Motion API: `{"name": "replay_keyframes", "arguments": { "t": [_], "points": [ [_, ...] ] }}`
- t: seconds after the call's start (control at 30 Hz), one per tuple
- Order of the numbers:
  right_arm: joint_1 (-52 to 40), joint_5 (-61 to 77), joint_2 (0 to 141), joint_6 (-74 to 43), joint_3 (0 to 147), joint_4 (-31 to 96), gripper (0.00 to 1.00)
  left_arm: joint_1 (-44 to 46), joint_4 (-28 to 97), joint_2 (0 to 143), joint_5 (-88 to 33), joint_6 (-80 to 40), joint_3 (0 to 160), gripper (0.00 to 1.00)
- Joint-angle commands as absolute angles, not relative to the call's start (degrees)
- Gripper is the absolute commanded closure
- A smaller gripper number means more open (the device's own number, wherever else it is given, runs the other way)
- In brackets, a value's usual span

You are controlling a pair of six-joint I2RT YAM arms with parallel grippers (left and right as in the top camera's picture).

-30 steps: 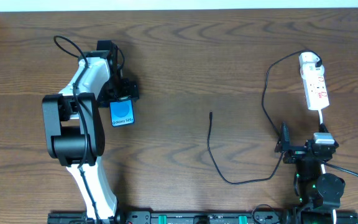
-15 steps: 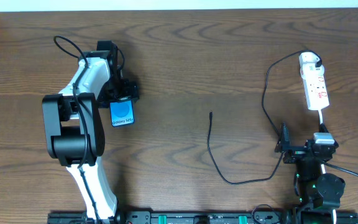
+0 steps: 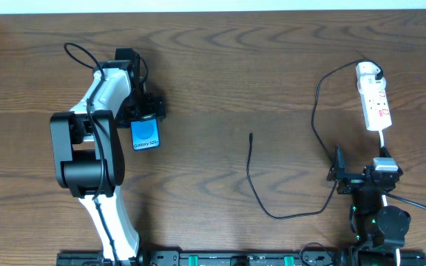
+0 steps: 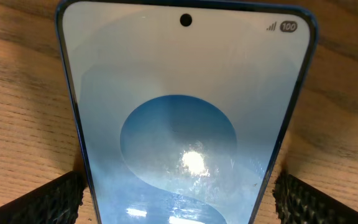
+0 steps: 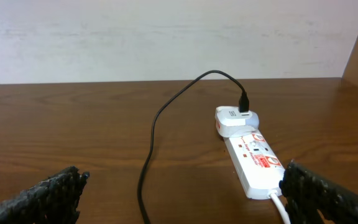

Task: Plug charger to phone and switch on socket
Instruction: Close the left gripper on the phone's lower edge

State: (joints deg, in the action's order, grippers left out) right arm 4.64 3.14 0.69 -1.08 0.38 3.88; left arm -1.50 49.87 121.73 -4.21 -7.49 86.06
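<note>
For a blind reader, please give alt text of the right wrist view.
A white power strip with red markings lies on a wooden table; a white adapter is plugged in at its far end, its black cable arching left and toward the camera. The right hand's fingertips show in both bottom corners, apart and empty.

Overhead: looking straight down from well above, taking in the whole table [image 3: 272, 66].
Left wrist: hanging very close over the phone [image 4: 185, 124], the screen filling the frame; overhead is sharing this phone.
Right wrist: sitting low, facing level across the table toward the socket [image 5: 253, 165], charger [image 5: 151, 143] and back wall [image 5: 166, 37]; overhead is sharing both.
</note>
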Motion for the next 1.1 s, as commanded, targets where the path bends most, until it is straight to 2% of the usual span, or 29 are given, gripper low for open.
{"name": "replay_keyframes", "arguments": {
  "t": [0.0, 0.37, 0.57, 1.0, 1.07],
  "points": [
    [4.6, 3.1, 0.4, -1.7, 0.3, 4.1, 0.01, -1.5, 49.9, 122.5, -3.9, -7.6, 85.2, 0.02],
    [4.6, 3.1, 0.4, -1.7, 0.3, 4.1, 0.01, -1.5, 49.8, 122.5, -3.9, -7.6, 84.6, 0.01],
    [4.6, 3.1, 0.4, -1.7, 0.3, 4.1, 0.01, -1.5, 49.8, 122.5, -3.9, -7.6, 84.6, 0.15],
    [4.6, 3.1, 0.4, -1.7, 0.3, 4.1, 0.01, -1.5, 49.8, 122.5, -3.9, -7.6, 84.6, 0.18],
    [4.6, 3.1, 0.4, -1.7, 0.3, 4.1, 0.01, -1.5, 49.8, 122.5, -3.9, -7.6, 84.6, 0.21]
  ]
}}
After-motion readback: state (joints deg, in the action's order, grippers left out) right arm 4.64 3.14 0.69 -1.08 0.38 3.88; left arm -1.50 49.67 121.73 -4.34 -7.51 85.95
